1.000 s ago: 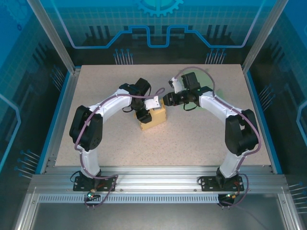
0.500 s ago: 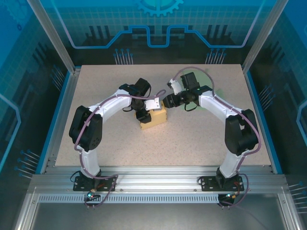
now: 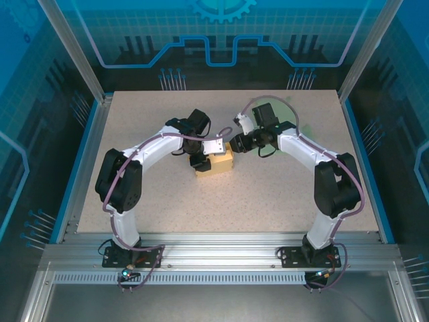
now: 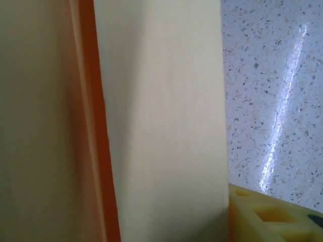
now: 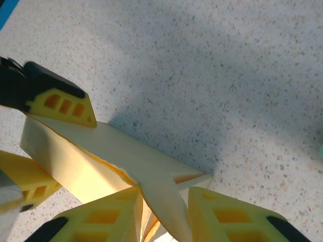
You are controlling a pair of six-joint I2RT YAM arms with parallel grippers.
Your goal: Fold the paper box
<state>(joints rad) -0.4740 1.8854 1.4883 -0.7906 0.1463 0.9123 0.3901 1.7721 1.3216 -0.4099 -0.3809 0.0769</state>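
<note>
A: The right fingers (image 5: pixel 126 219), how do they stand?

B: Narrowly apart, low in the right wrist view. A pointed cream flap (image 5: pixel 161 199) of the paper box (image 5: pixel 75 161) stands in the gap between them. Both fingers sit right against the flap, but I cannot tell whether they actually press it.

A: And the left fingers (image 5: pixel 63 105)?

B: Spread just wide enough to span the body of the box, and closed across it. One yellow fingertip bears on the box's upper edge. The other lies against the opposite side, lower down, so the box is clamped between them.

A: Where is the box relative to both?

B: Between the left fingers, and just beyond the tips of the right fingers, which reach it from the opposite end. From above, the two sets of fingers meet at the box near the middle of the speckled worktop (image 3: pixel 281 194).

A: Does it rest on the worktop?

B: From above it appears to. I cannot tell whether it is slightly lifted.

A: What does the left wrist camera give?

B: A cream panel (image 4: pixel 161 126) of the box, very close to the lens, with an orange strip (image 4: pixel 96 126) running down beside it. One yellow left finger shows at the lower right, touching the panel's edge, with worktop beyond it.
</note>
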